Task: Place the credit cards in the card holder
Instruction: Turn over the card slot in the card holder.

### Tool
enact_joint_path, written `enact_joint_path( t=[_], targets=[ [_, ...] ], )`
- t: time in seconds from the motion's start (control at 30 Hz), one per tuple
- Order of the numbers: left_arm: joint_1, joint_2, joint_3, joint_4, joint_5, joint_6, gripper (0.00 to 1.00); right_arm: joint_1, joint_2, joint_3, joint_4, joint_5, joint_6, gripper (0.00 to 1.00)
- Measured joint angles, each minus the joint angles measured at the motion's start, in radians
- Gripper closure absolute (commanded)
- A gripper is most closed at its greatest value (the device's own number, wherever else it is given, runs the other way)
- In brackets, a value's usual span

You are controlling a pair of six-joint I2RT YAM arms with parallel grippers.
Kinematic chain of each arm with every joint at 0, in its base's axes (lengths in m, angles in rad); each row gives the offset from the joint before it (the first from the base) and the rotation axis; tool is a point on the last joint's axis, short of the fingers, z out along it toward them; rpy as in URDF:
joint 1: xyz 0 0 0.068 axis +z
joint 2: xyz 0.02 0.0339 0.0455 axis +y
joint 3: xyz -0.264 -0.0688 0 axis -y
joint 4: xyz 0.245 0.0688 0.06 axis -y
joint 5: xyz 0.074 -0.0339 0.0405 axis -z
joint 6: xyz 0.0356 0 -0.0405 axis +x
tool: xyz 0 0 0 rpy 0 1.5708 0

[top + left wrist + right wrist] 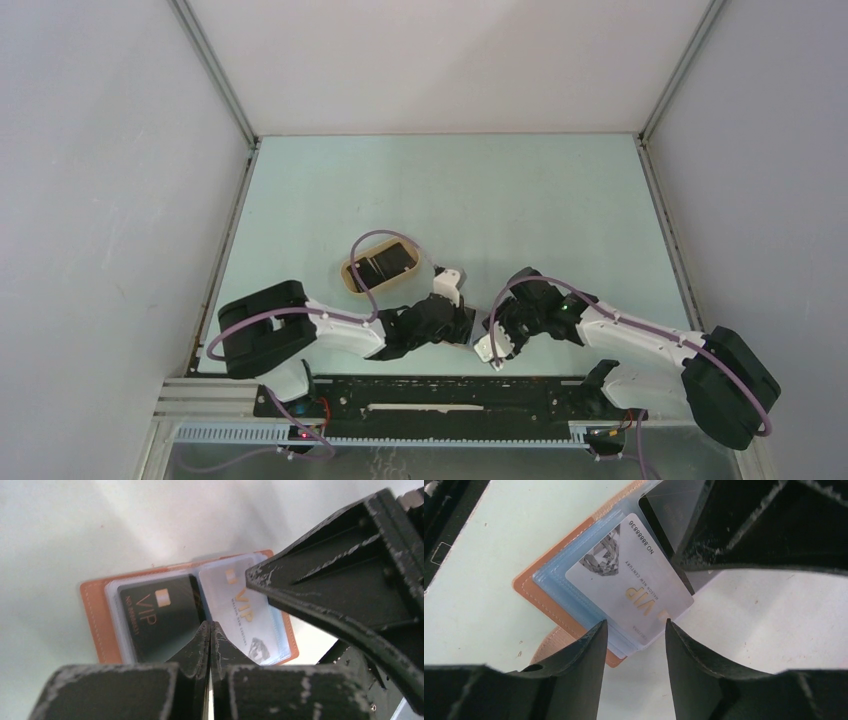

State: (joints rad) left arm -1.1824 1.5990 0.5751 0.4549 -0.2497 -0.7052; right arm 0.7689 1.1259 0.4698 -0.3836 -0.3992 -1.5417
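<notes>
Tan oval tray [348, 274] on pale green table [520, 190], white enclosure walls [100, 200] around.

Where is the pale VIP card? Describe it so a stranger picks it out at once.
On the pale green table, at the middle of its near edge, a reddish-brown leather card holder lies open. Its light blue pockets show two cards with gold VIP lettering. Yours is the pale grey-white card, lying askew with a silver diamond emblem, beside the black card.
</notes>
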Motion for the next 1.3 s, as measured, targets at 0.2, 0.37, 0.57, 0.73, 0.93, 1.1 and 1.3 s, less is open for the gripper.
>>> enact_joint_path(
  t=[0.2,0.37,0.57,0.73,0.93,1.1,1.3],
  targets=[
    [0.0,-0.082,-0.056,-0.016,-0.001,-0.023,0.89,0.001,0.0,-0.008,0.036,0.017,0.019,0.45],
    [0.0,-0.164,-0.091,-0.015,-0.002,-0.039,0.82,0.002,0.0,-0.013,0.065,0.033,0.051,0.43],
    [0.001,-0.222,-0.117,-0.014,-0.008,-0.049,0.82,-0.03,-0.02,-0.013,0.061,0.019,0.09,0.35],
    [0.008,-0.237,-0.117,-0.007,-0.032,-0.056,0.81,-0.148,-0.119,0.045,-0.066,-0.098,0.179,0.29],
    [0.01,-0.344,-0.119,-0.009,-0.043,0.019,0.78,-0.363,-0.146,0.309,-0.271,-0.391,0.459,0.29],
    [0.01,-0.486,-0.138,-0.04,-0.042,0.154,0.61,-0.381,0.002,0.449,-0.448,-0.55,0.55,0.35],
    [0.011,-0.657,-0.163,-0.051,-0.096,0.282,0.24,-0.319,0.065,0.336,-0.477,-0.359,0.627,0.27]
  ],
)
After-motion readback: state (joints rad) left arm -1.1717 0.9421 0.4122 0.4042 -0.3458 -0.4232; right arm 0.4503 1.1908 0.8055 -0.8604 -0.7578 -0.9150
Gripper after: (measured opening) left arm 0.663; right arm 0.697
